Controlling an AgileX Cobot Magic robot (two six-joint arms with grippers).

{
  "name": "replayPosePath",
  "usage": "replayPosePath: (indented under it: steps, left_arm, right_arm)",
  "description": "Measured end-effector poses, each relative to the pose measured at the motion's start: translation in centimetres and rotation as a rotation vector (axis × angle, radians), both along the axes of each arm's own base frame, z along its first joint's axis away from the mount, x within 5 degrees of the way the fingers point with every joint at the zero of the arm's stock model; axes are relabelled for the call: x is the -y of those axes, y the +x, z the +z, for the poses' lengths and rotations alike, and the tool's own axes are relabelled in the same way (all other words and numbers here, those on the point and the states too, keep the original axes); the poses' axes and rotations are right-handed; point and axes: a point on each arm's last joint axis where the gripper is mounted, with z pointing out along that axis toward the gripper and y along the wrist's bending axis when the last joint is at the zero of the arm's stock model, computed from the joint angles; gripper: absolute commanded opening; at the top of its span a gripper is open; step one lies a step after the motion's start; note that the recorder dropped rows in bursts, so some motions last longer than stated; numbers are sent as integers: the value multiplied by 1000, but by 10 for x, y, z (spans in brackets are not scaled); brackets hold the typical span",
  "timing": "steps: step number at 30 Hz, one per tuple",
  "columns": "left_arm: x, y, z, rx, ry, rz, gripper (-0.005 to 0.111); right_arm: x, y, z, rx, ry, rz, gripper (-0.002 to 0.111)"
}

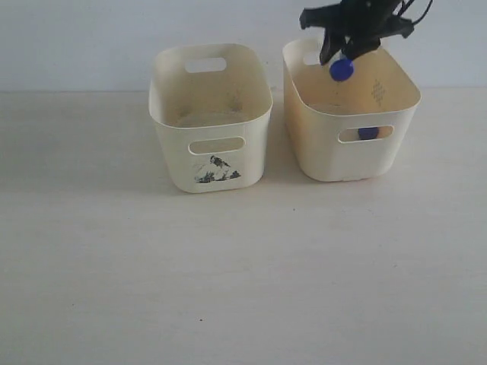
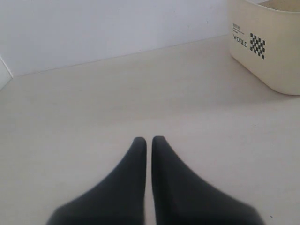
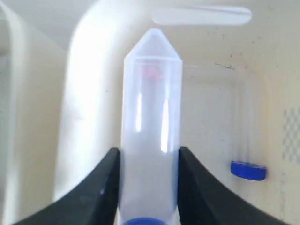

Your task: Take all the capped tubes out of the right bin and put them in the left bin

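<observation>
My right gripper (image 1: 340, 55) hangs over the yellowish right bin (image 1: 358, 160), shut on a clear tube with a dark blue cap (image 1: 341, 69). The right wrist view shows that tube (image 3: 151, 108) clamped between my right gripper's (image 3: 149, 152) black fingers, pointed end aimed into the bin (image 3: 89, 93). A second blue-capped tube (image 3: 248, 169) lies inside the bin, and its cap (image 1: 368, 133) shows through the front slot. No orange cap is in view. The paler left bin (image 1: 173, 156) with the dark mark stands beside it. My left gripper (image 2: 149, 139) is shut on nothing, well above the table.
The two bins stand close together with a narrow gap, near the pale back wall (image 1: 76, 38). A cream bin wall printed "WORLD" with a checker patch (image 2: 267, 51) shows in the left wrist view. The light table (image 1: 228, 289) stretches in front.
</observation>
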Motion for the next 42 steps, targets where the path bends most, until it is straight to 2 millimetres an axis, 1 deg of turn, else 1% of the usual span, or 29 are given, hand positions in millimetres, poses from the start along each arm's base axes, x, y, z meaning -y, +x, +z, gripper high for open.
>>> replayPosePath:
  steps: [1, 2, 4, 7, 10, 12, 14, 15, 17, 19, 20, 21, 22, 23, 24, 26, 27, 28, 31, 34, 36, 42]
  left_arm:
    - [0, 0, 0, 0, 0, 0, 4]
    - [0, 0, 0, 0, 0, 0, 4]
    - [0, 0, 0, 0, 0, 0, 4]
    - [0, 0, 0, 0, 0, 0, 4]
    - [0, 0, 0, 0, 0, 0, 4]
    - [0, 0, 0, 0, 0, 0, 4]
    - [0, 0, 0, 0, 0, 0, 4]
    - [0, 0, 0, 0, 0, 0, 4]
    - [0, 0, 0, 0, 0, 0, 4]
    - [0, 0, 0, 0, 0, 0, 4]
    - [0, 0, 0, 0, 0, 0, 4]
    - [0, 0, 0, 0, 0, 0, 4]
    - [0, 0, 0, 0, 0, 0, 4]
    - [0, 0, 0, 0, 0, 0, 4]
    - [0, 0, 0, 0, 0, 0, 4]
    - [0, 0, 0, 0, 0, 0, 4]
    - [0, 0, 0, 0, 0, 0, 4]
    - [0, 0, 0, 0, 0, 0, 4]
    - [0, 0, 0, 0, 0, 0, 4]
    - [0, 0, 0, 0, 0, 0, 4]
    - [0, 0, 0, 0, 0, 0, 4]
    - [0, 0, 0, 0, 0, 0, 4]
  right_arm:
    - [-3, -6, 16, 24, 35, 21, 0]
    - [-6, -9, 23, 36, 61, 43, 0]
    - [-19, -13, 34, 57, 189, 143, 0]
    - [-42, -18, 41, 84, 317, 261, 0]
    - [-78, -27, 43, 115, 314, 409, 0]
    - [-99, -34, 42, 132, 290, 493, 3]
    - [-110, -38, 42, 139, 271, 529, 13]
    - [-113, -39, 41, 143, 260, 539, 21]
    - [-119, -40, 41, 148, 243, 554, 40]
    - [-121, -41, 40, 150, 234, 559, 62]
    - [-121, -41, 40, 150, 234, 560, 67]
    - [-121, -41, 40, 154, 230, 557, 68]
    - [-120, -40, 40, 157, 222, 547, 66]
    - [-119, -39, 40, 159, 215, 535, 59]
    - [-119, -38, 40, 154, 211, 519, 49]
    - [-117, -37, 39, 136, 209, 473, 24]
    - [-116, -37, 38, 126, 208, 451, 8]
    - [-115, -37, 38, 117, 206, 428, 1]
    - [-110, -35, 36, 100, 178, 378, 1]
    - [-94, -29, 34, 78, 160, 283, 1]
    - [-77, -25, 32, 58, 147, 211, 1]
    - [-12, -12, 28, 27, 48, -2, 1]
